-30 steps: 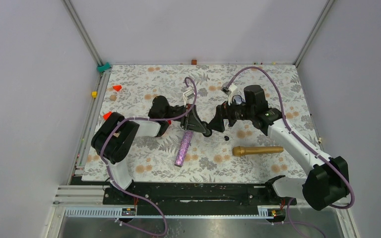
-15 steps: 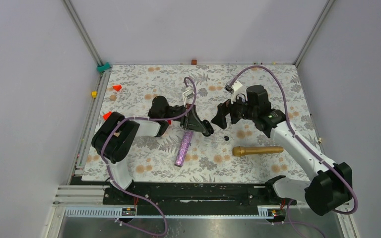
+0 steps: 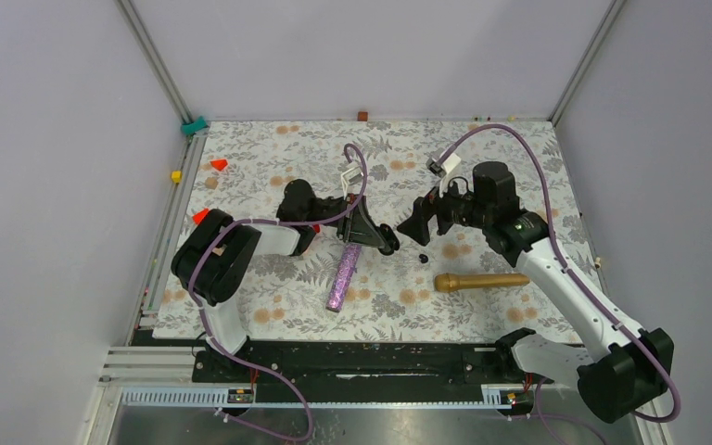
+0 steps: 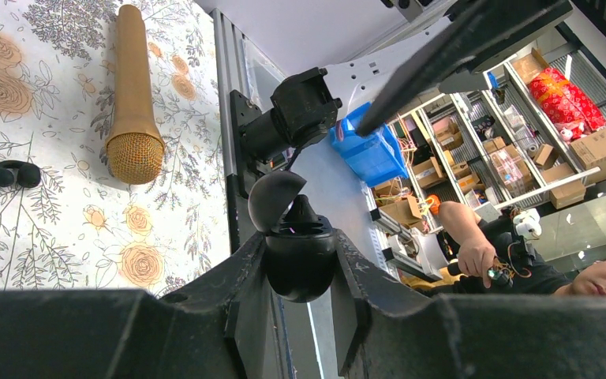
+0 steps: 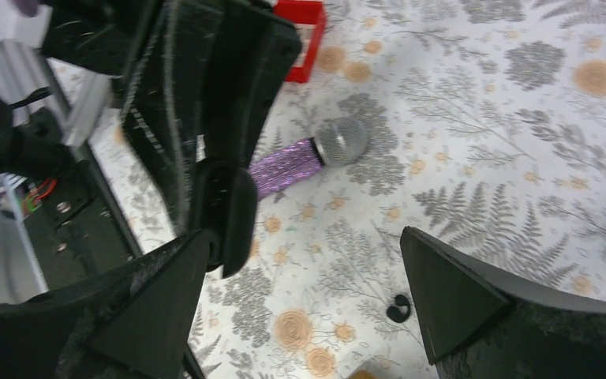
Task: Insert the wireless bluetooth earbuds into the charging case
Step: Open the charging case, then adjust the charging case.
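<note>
My left gripper (image 4: 300, 241) is shut on the black charging case (image 4: 300, 260), held above the mat with its rounded lid (image 4: 274, 201) flipped open. In the top view the left gripper (image 3: 382, 243) sits mid-mat. A small black earbud (image 3: 424, 258) lies on the floral mat, just right of the case; it shows as well in the left wrist view (image 4: 14, 174) and the right wrist view (image 5: 398, 309). My right gripper (image 3: 417, 222) hangs open above and slightly behind that earbud, nothing between its fingers (image 5: 458, 292). The case (image 5: 233, 217) shows at the right wrist view's left.
A gold microphone (image 3: 482, 280) lies right of centre near the front. A purple glitter microphone (image 3: 343, 276) lies under the left arm's wrist. Red cones (image 3: 218, 164) and a yellow block (image 3: 175, 175) sit at the mat's left edge.
The right gripper has drawn back to the right, away from the left gripper and the case, still open. The left gripper and the earbud on the mat have stayed put.
</note>
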### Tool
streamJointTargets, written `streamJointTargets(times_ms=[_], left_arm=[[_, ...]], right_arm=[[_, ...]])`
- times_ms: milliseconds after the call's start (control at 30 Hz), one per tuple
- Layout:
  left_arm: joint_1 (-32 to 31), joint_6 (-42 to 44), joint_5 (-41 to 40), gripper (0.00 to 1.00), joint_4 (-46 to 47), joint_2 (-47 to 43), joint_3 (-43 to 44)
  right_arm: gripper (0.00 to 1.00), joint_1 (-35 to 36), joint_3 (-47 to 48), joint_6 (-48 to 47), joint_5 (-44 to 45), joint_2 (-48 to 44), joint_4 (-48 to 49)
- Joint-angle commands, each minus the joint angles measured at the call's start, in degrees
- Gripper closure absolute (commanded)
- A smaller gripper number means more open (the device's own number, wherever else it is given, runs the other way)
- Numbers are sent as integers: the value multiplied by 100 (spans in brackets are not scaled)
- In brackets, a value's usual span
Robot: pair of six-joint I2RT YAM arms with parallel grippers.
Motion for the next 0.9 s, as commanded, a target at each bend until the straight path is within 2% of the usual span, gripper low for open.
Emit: streamJointTargets(times_ms=[0, 133, 533, 633, 867], left_arm=[[-14, 37, -30, 100, 275, -52, 70], [-13, 87, -21, 100, 260, -57, 42], [-67, 87, 17, 100, 307, -91, 42], [-70, 79, 23, 100, 317, -89, 46], [-111, 87, 25, 100, 328, -99, 49]], right_arm=[[0, -16, 23, 121, -1145, -2, 190], [1, -23, 14, 140, -873, 127, 227], [11, -17, -68, 597, -1398, 600, 534], [17, -26, -79, 629, -1463, 593, 569], [39, -15, -105, 647, -1547, 647, 655]])
